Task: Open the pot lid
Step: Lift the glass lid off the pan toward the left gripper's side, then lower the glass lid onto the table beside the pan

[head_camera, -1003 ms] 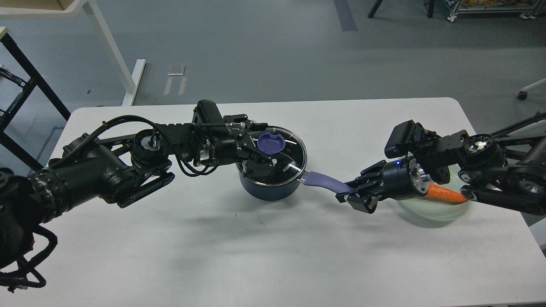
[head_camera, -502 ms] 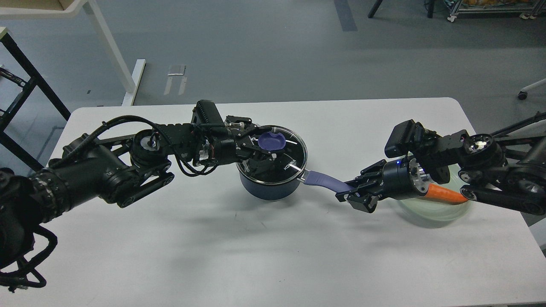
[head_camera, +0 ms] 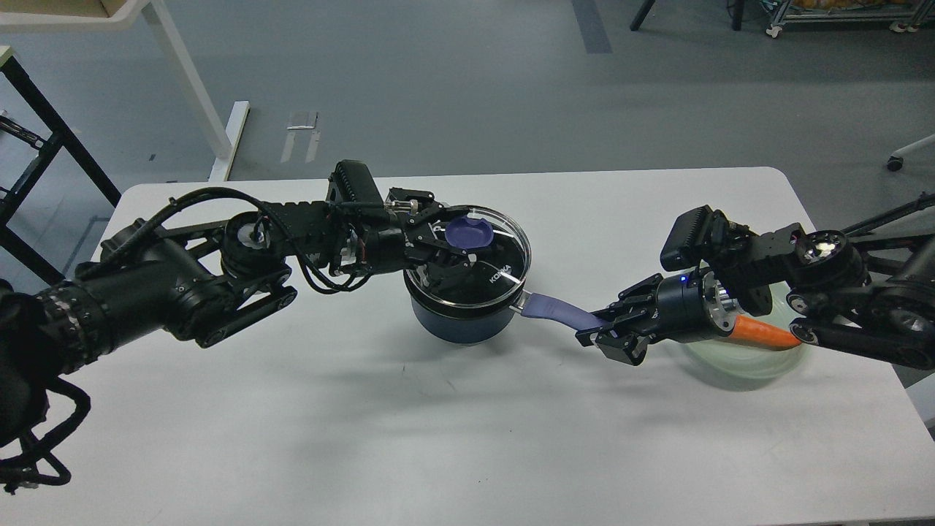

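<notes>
A dark blue pot (head_camera: 462, 326) stands mid-table with a purple handle (head_camera: 559, 310) pointing right. Its glass lid (head_camera: 497, 267) with a purple knob (head_camera: 469, 233) is raised a little above the pot's rim. My left gripper (head_camera: 456, 245) is shut on the lid's knob and holds the lid up. My right gripper (head_camera: 603, 336) is shut on the far end of the pot's handle.
A pale green bowl (head_camera: 738, 361) with an orange carrot (head_camera: 763, 332) sits at the right, partly under my right arm. The white table (head_camera: 438, 438) has free room in front. A white table leg (head_camera: 193, 88) and black frame (head_camera: 44, 139) stand beyond the far left edge.
My left gripper has lifted the lid upward and slightly away, so it now stands higher over the pot. The right gripper and the pot have stayed in place.
</notes>
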`<state>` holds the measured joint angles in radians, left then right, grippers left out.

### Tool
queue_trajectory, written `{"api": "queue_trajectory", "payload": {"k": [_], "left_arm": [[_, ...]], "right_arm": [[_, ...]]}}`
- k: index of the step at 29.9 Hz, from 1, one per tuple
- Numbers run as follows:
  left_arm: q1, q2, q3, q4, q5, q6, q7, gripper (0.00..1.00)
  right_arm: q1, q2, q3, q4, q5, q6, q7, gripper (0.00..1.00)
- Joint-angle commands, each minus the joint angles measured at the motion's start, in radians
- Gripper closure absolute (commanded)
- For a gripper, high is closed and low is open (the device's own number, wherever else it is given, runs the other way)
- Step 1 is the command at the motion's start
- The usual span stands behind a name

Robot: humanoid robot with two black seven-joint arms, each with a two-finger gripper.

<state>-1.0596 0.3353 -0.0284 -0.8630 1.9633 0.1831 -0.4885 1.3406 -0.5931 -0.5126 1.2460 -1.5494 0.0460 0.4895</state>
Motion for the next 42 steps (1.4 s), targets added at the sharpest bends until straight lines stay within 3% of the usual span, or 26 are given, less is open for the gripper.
{"api": "queue_trajectory", "payload": {"k": [1,7,13,18,29,37,39,42], "left_arm": [[-0.013,0.095,-0.001,-0.057,-0.044,0.001,0.000,0.52],[0.022,0.344,0.002,-0.220,-0.083,0.059,0.000,0.52],[0.176,0.513,0.004,-0.272,-0.142,0.168,0.000,0.51],[0.305,0.557,0.005,-0.245,-0.153,0.306,0.000,0.51],[0.454,0.545,0.007,-0.064,-0.149,0.306,0.000,0.50],[0.464,0.544,0.054,-0.044,-0.156,0.306,0.000,0.46],[0.464,0.544,0.054,-0.034,-0.161,0.306,0.000,0.40],[0.461,0.525,0.054,-0.033,-0.165,0.306,0.000,0.16]], "right_arm": [[0.000,-0.002,0.000,0.000,0.000,0.000,-0.001,0.68],[0.000,-0.004,0.000,0.000,0.000,0.000,-0.001,0.68],[0.000,-0.004,0.000,0.000,0.000,0.000,-0.001,0.68],[0.000,-0.005,0.000,0.000,0.000,0.000,-0.001,0.68],[-0.001,-0.008,0.000,-0.002,0.000,-0.002,-0.001,0.68],[-0.003,-0.014,0.000,0.000,0.000,-0.006,-0.001,0.67],[-0.003,-0.014,0.000,0.000,0.000,-0.006,-0.001,0.67],[-0.003,-0.014,0.000,0.000,0.000,-0.008,-0.001,0.67]]}}
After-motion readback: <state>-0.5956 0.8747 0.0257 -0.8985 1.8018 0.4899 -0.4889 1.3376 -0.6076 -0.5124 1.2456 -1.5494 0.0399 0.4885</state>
